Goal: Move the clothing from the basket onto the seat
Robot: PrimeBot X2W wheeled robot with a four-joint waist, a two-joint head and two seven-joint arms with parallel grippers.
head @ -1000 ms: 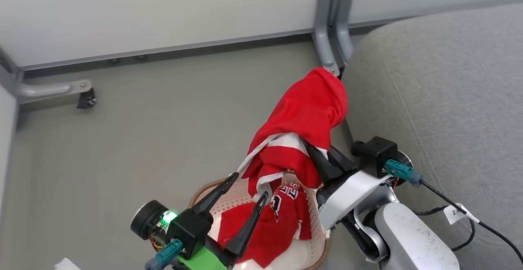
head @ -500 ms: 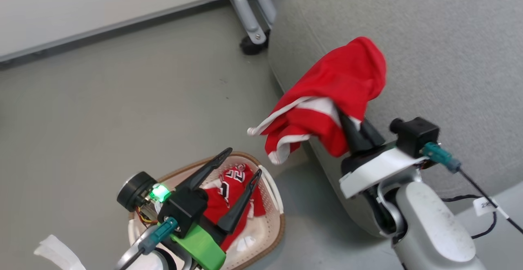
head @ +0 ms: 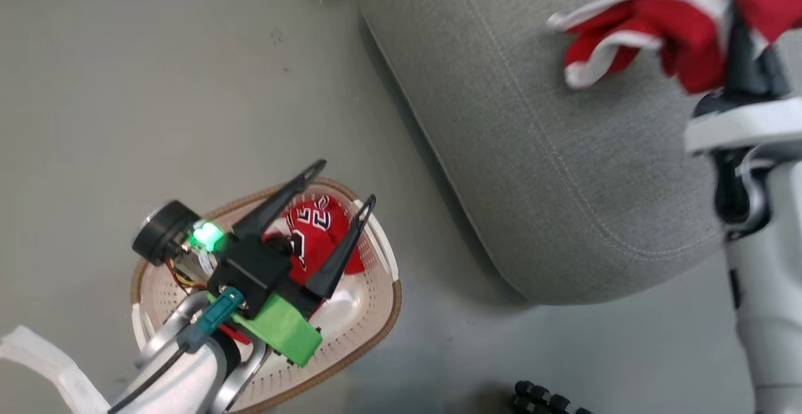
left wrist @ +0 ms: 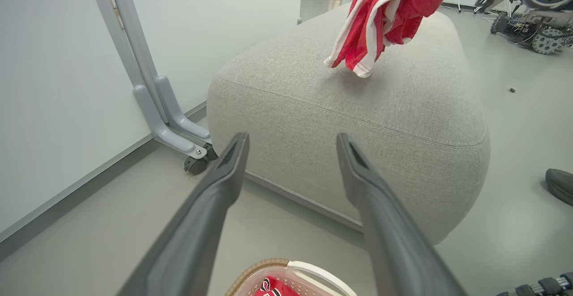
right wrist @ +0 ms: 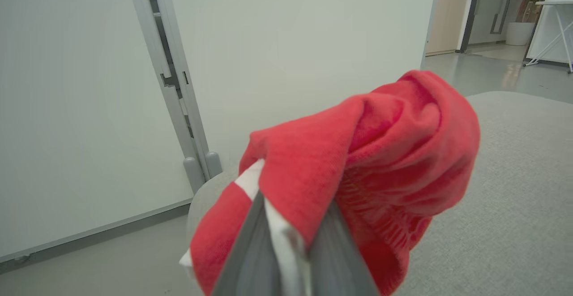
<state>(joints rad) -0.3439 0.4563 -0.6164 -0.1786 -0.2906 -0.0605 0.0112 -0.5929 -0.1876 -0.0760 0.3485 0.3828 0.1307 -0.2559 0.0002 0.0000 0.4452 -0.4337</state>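
Red white-striped garment (head: 677, 38) has moved over the seat (head: 532, 151), right fingers (right wrist: 246, 251) clenched on it; left fingers (head: 282, 196) released, beside seat.

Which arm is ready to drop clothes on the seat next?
Right. The right gripper is shut on a red garment hanging above the seat; the left gripper is open and empty over the basket.

Left claw (head: 347, 181) gapes wide, while right claw (right wrist: 291, 242), held higher, seems pinched shut.
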